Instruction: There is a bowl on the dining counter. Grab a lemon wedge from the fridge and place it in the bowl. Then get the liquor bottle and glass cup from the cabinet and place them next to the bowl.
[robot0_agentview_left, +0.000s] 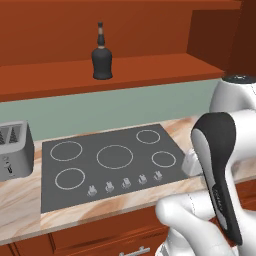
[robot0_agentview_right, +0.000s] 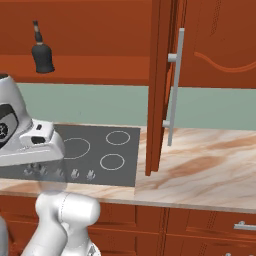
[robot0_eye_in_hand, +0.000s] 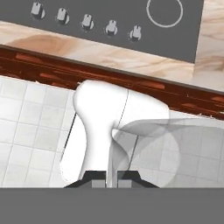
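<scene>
The tool (robot0_eye_in_hand: 112, 180) points down toward the tiled floor (robot0_eye_in_hand: 26, 127) in front of the worktop (robot0_agentview_left: 30, 200), its two dark fingertips (robot0_eye_in_hand: 98, 178) pinched narrowly on the rim of a clear glass cup (robot0_eye_in_hand: 148, 151), which hangs below them in the hand view. In the right base view the same glass cup (robot0_agentview_right: 50, 175) shows as a faint transparent shape under the white hand. The liquor bottle (robot0_agentview_left: 102, 55), dark with a slim neck, stands upright on the open cabinet shelf (robot0_agentview_left: 150, 72) above the black cooktop (robot0_agentview_left: 110, 160). The cabinet door (robot0_agentview_right: 160, 85) is swung open, its long silver handle (robot0_agentview_right: 175, 85) facing out. A silver toaster (robot0_agentview_left: 15, 150) sits on the worktop just left of the cooktop.
</scene>
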